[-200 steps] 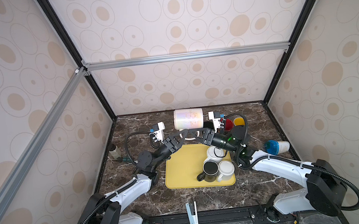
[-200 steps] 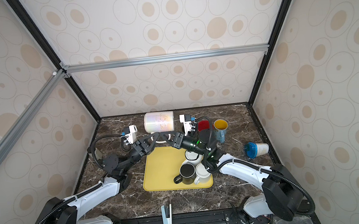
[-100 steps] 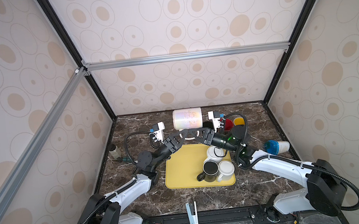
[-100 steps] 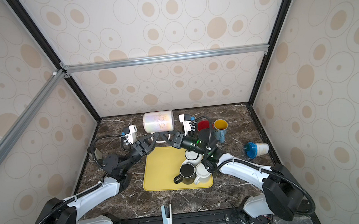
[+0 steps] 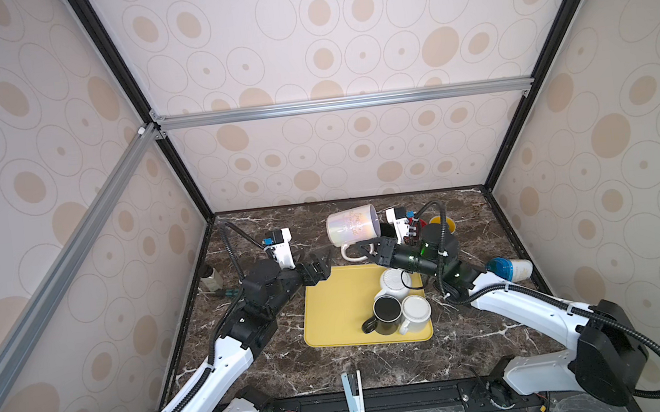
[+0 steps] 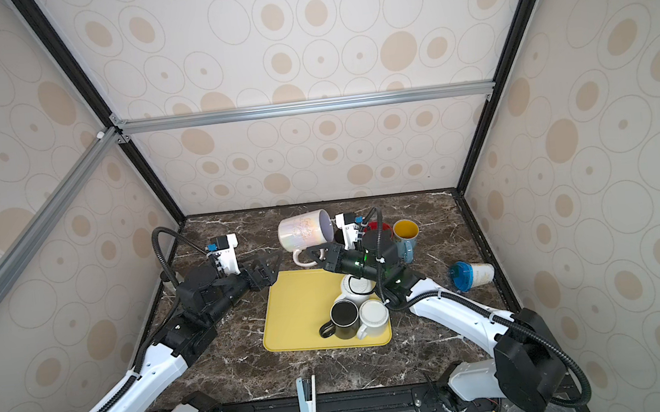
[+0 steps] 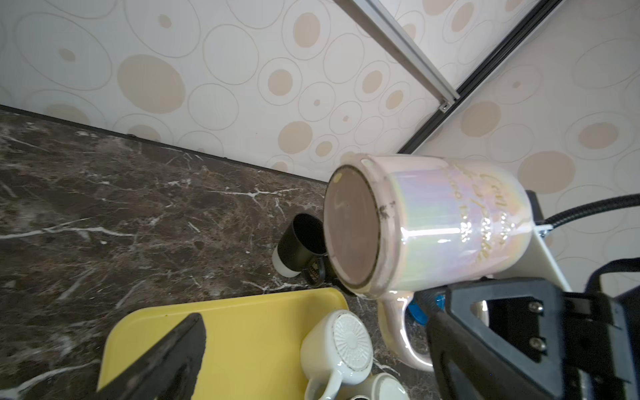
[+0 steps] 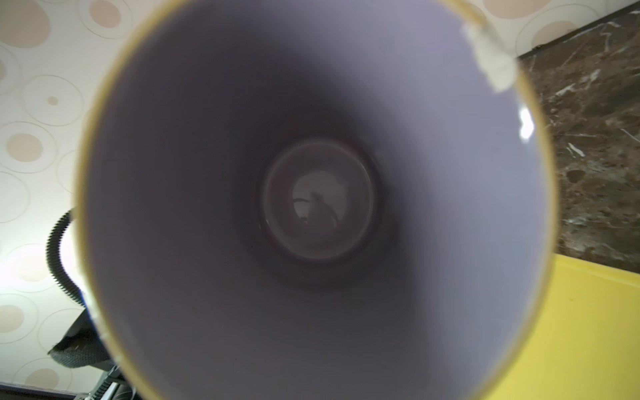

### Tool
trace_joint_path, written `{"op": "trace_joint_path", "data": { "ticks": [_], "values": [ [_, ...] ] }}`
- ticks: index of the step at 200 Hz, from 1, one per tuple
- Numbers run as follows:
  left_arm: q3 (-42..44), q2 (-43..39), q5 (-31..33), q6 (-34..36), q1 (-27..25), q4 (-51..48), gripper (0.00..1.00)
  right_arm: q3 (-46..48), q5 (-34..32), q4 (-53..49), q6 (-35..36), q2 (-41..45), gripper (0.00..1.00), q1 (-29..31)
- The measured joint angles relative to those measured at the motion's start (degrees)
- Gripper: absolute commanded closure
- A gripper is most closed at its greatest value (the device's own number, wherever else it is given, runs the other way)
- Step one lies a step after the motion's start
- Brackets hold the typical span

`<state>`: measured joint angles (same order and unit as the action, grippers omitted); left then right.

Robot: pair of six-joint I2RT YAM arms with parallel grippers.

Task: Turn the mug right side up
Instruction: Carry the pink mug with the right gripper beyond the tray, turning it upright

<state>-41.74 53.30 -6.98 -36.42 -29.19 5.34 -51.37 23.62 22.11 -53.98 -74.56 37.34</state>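
Yellow tray (image 5: 339, 314), lower centre. Beyond it, left gripper (image 5: 323, 268) spread wide, touching nothing; right gripper (image 5: 366, 251) clamped on the handle (image 5: 348, 256) of the mug (image 5: 350, 223), aloft at centre, lying sideways. Judged half turned; uprighting and set-down remain.

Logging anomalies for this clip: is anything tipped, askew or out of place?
The pearly mug hangs sideways in mid-air, its handle in the right claw. A blue-lidded cup lies on its side near the right wall. A white mug sits base-up on the yellow tray.
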Motion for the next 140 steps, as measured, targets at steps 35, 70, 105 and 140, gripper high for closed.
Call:
{"op": "trace_joint_path", "data": {
  "ticks": [35,70,105,140],
  "values": [
    [-1.03,3.06,3.1,2.73,0.0,-6.73,0.0,-4.66,-1.86,-11.45,3.45,-0.35,1.0,-0.02],
    [-1.9,4.13,5.9,5.62,0.0,-12.15,0.0,-12.87,-5.95,-25.51,9.18,-3.23,1.0,-0.02],
    [-1.9,4.11,5.7,7.34,0.0,-12.94,0.0,-22.21,-11.87,-37.48,13.81,-8.85,1.0,0.09],
    [-1.55,4.11,4.81,7.78,0.0,-12.74,0.0,-35.39,-18.47,-49.86,18.14,-17.62,1.0,1.07]
  ]
}}
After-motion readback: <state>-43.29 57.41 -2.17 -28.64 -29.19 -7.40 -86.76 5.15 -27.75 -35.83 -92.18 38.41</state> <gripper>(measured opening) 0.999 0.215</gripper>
